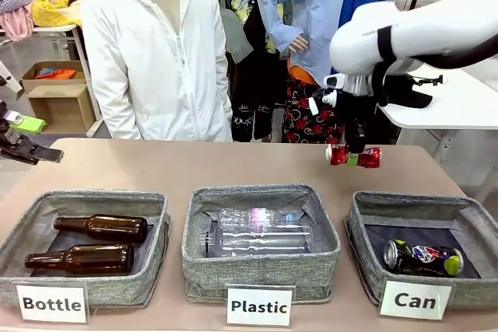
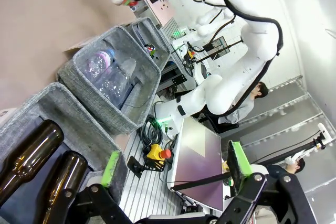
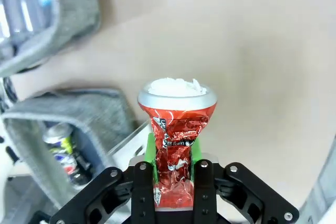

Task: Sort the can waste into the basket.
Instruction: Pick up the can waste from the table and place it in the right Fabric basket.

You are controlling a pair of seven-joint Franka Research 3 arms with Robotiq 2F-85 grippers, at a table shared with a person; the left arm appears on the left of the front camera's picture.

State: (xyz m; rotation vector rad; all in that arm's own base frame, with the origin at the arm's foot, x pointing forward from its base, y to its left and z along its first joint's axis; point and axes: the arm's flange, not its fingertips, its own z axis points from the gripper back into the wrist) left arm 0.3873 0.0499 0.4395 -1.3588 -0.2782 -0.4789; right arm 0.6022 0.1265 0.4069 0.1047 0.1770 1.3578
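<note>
One can is home and one is in the air: the dark printed can lies on its side in the "Can" basket at the lower right of the front view, and the red can hangs just right of centre, above bare table and beyond that basket's far rim. The right gripper has its green pads pinched on the can's crushed waist; in the right wrist view the red can sits dead centre with its silver end pointing away, the right gripper squeezing it from both sides.

What could spoil this? That waist is crumpled, shiny metal, so I'd judge it could twist or slide in the pads on a quick swing. Let go from where it hangs now and it hits the table, not the fabric. The basket wall is soft and stands up between can and target; a low carry could snag it and shove the basket.

Room looks generous: open tabletop under the can, and free floor inside the basket behind the printed can. The Plastic basket sits just beside, with a narrow gap between the two. The left gripper is parked at the far left edge, fingers spread wide, well apart from the action.
</note>
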